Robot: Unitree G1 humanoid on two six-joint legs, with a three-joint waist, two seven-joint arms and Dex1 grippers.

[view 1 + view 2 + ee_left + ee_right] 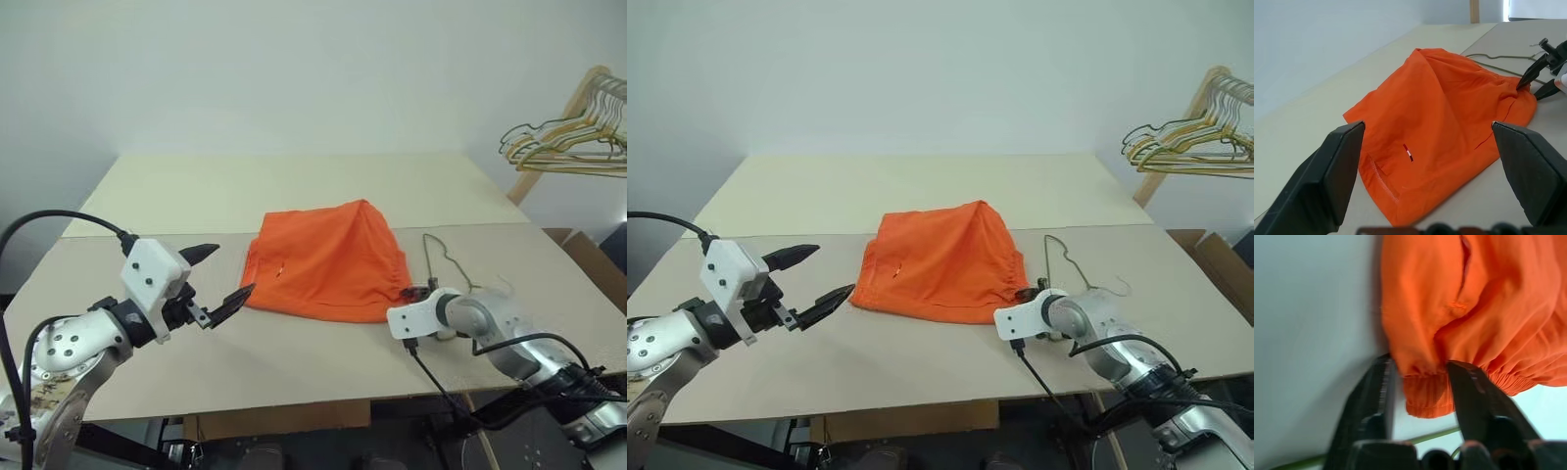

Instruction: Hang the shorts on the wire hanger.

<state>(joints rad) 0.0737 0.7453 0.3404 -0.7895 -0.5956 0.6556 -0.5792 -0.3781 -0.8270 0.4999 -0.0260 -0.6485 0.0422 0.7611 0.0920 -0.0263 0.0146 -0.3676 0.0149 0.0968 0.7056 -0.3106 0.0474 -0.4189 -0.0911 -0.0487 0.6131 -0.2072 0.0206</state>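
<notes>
- The shorts (328,260) lay in a peaked heap on the tabletop (294,352), the hanger (446,257) flat just beside their waistband end, clear of the cloth.
- The right gripper (1420,382) had its fingers on either side of the gathered waistband, still open around it, probably so the opening could be lifted toward the wire.
- The left gripper (223,278) hovered wide open and empty near the shorts' opposite edge, seemingly ready to assist.
</notes>
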